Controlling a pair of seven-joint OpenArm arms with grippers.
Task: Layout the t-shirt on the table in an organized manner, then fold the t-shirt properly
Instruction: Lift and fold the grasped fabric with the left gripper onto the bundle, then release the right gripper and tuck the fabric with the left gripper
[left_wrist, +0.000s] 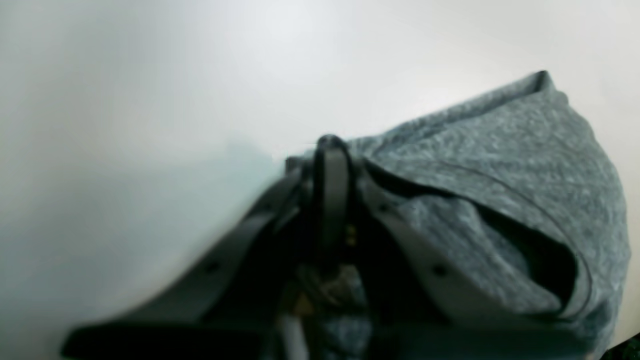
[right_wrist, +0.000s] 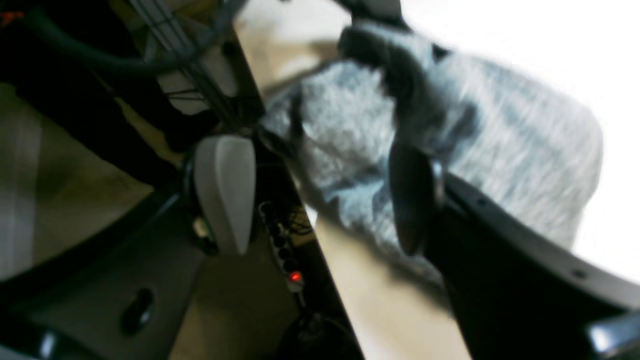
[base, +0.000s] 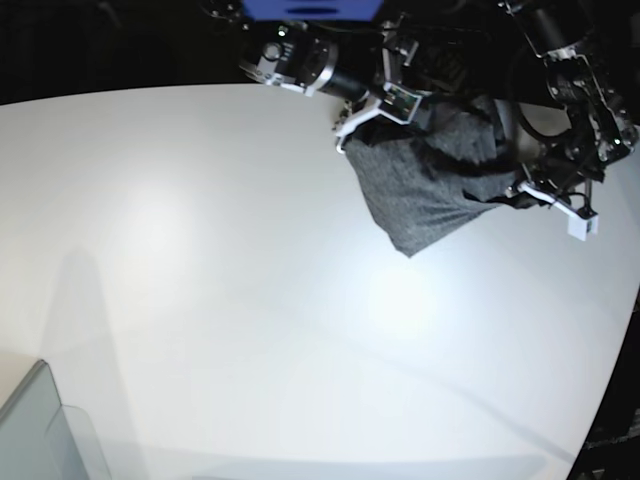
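The dark grey t-shirt (base: 425, 180) is bunched in a heap at the table's (base: 200, 250) far right, with a pointed corner toward the middle. In the base view my left gripper (base: 520, 190) is at the heap's right edge. The left wrist view has its fingers pressed together, so the left gripper (left_wrist: 327, 150) is shut on a fold of the t-shirt (left_wrist: 500, 165) over the white table (left_wrist: 150, 75). My right gripper (base: 350, 125) is at the heap's upper left. In the right wrist view that right gripper (right_wrist: 320, 195) stands open, its fingers (right_wrist: 225, 190) wide apart, with the blurred t-shirt (right_wrist: 500, 150) just beyond them.
A translucent grey bin corner (base: 40, 430) sits at the near left. The table's curved edge (base: 610, 380) runs down the right side. Under the table edge in the right wrist view are cables and a power strip (right_wrist: 285, 250) with a red light.
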